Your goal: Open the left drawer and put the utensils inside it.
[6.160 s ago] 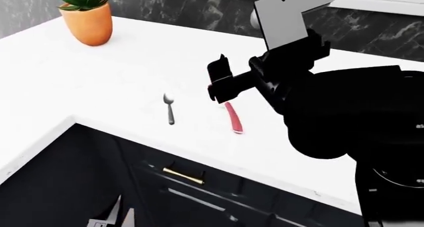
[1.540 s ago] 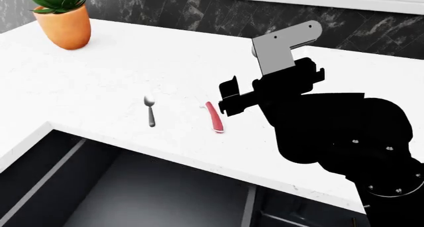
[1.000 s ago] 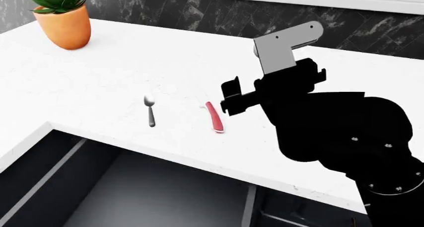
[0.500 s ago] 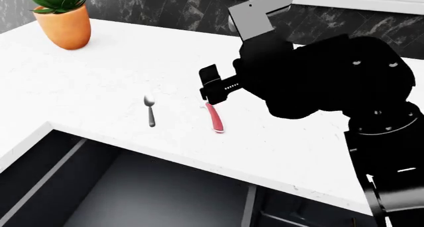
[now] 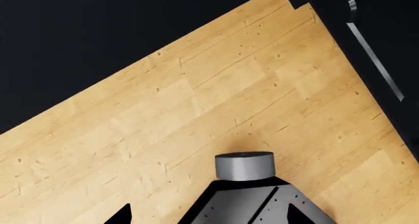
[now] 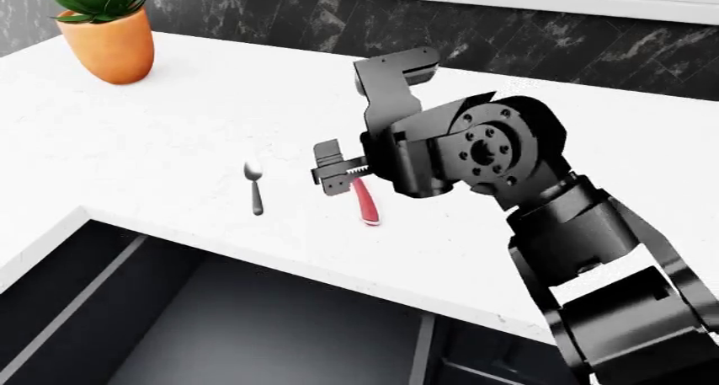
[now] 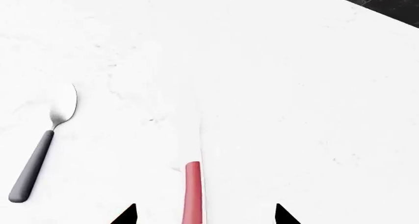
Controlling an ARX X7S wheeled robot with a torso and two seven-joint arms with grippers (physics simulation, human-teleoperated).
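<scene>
The left drawer [image 6: 258,334] stands pulled out below the counter edge, its wide dark grey inside bare; its front is out of view. On the white counter lie the spoon [image 6: 256,188] [image 7: 39,150] and, to its right, the knife [image 6: 365,203] with a red-pink handle [image 7: 192,194] and a pale blade. My right gripper [image 6: 333,171] [image 7: 204,215] hovers open just above the knife's blade end, one fingertip on each side of the handle. My left gripper [image 5: 206,216] is open and holds nothing, hanging low over the floor; the head view does not show it.
An orange pot with a green plant [image 6: 108,40] stands at the counter's back left. A dark marble backsplash [image 6: 629,48] runs behind the counter. The left wrist view shows wooden floor [image 5: 196,101], black cabinet fronts [image 5: 386,42] and a grey robot part [image 5: 244,166].
The drawer, shut six seconds ago, is open. In the last second my right arm swung left and rolled its wrist, bringing the open gripper down over the knife. The utensils have not moved.
</scene>
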